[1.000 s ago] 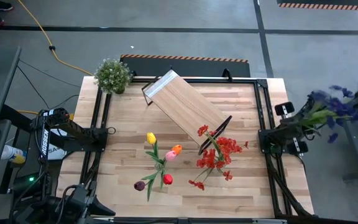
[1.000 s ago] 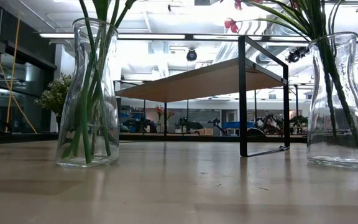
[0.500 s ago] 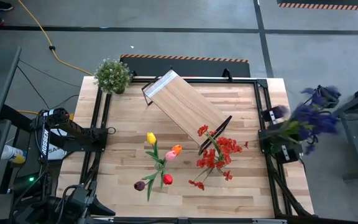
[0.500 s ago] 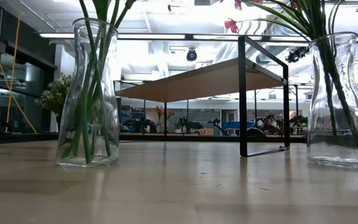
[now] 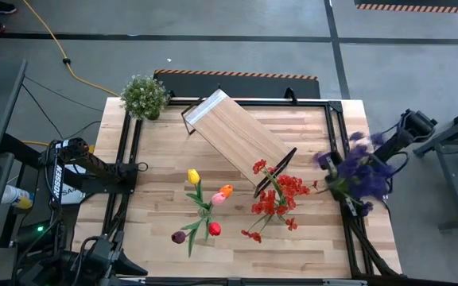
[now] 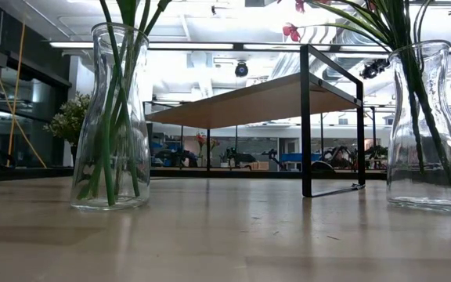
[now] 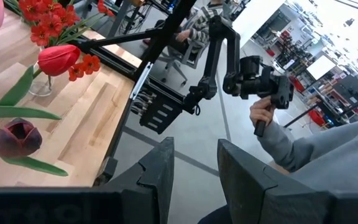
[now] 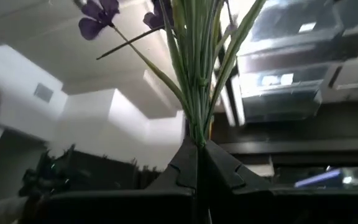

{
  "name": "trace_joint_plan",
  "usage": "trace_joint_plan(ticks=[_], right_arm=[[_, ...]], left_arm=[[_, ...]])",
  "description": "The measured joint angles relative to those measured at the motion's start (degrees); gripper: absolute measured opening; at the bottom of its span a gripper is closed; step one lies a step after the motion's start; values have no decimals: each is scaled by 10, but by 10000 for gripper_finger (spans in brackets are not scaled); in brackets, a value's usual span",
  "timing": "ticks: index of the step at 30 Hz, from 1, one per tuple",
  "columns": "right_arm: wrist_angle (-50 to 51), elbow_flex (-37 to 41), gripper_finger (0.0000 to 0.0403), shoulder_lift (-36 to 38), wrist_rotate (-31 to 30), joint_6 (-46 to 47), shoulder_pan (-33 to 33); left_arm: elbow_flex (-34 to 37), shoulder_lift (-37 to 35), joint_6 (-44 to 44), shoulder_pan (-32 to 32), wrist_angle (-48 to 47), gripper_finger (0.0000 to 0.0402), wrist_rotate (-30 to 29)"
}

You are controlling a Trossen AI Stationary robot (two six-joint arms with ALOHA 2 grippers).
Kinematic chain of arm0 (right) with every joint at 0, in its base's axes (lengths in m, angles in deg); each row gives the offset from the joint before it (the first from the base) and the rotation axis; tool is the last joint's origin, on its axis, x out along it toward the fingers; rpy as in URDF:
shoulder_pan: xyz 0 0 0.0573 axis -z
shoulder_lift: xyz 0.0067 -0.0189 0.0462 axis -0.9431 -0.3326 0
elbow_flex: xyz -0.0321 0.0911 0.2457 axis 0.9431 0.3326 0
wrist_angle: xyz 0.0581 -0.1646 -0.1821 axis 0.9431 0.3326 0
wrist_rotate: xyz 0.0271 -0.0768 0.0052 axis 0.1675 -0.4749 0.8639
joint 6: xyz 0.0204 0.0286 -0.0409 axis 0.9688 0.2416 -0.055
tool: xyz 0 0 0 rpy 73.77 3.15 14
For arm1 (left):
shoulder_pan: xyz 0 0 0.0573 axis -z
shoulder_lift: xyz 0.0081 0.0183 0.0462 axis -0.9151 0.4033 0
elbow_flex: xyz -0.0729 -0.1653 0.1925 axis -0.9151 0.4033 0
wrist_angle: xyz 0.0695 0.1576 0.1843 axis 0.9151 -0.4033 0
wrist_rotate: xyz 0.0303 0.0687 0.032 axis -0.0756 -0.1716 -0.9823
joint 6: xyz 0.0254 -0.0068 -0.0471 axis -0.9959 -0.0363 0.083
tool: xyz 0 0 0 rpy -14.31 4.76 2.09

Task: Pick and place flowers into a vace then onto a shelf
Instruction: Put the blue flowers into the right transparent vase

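The purple spray [image 5: 358,168] hangs at the table's right edge, over the black frame rail, held by my right gripper [image 8: 196,152], which is shut on its green stems. A glass vase [image 6: 114,117] holds the tulips [image 5: 201,208]. A second glass vase [image 6: 427,125] holds the red sprays [image 5: 277,197]. Both vases stand on their bases on the tabletop. The light-wood shelf [image 5: 237,137] stands aslant behind them on its black frame. My left gripper [image 7: 194,168] is open and parked at the table's left side. My right gripper pinches the bundle of green stems [image 8: 194,127] between its two shut fingers. The stems run on out past the fingertips along the fingers' line, and the purple blossoms [image 8: 98,11] spread at the far end. The spray is lifted clear of the table.
A bushy green potted plant [image 5: 144,95] stands at the table's far left corner. A black frame [image 5: 336,143] runs along the table's edges. Beyond the near edge, a person's hand [image 7: 263,113] holds a device. Bare wood lies right of the red sprays [image 5: 324,230].
My right gripper has swung the purple spray from beyond the table's right edge toward the left and the near side, so that it now hangs at the right edge. The spray has turned about as it came. The vases, the shelf and my left arm have kept still.
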Motion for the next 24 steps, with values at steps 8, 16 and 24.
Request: trace_joint_plan(ticks=[8,16,24], right_arm=[[-1,-18,0,-58,-33,26,-22],[-2,-40,0,-102,-97,12,-68],[-3,-62,0,-152,-153,15,-83]], left_arm=[[0,0,0,0,0,156,0],[0,0,0,0,0,156,-2],[0,0,2,0,0,156,-2]])
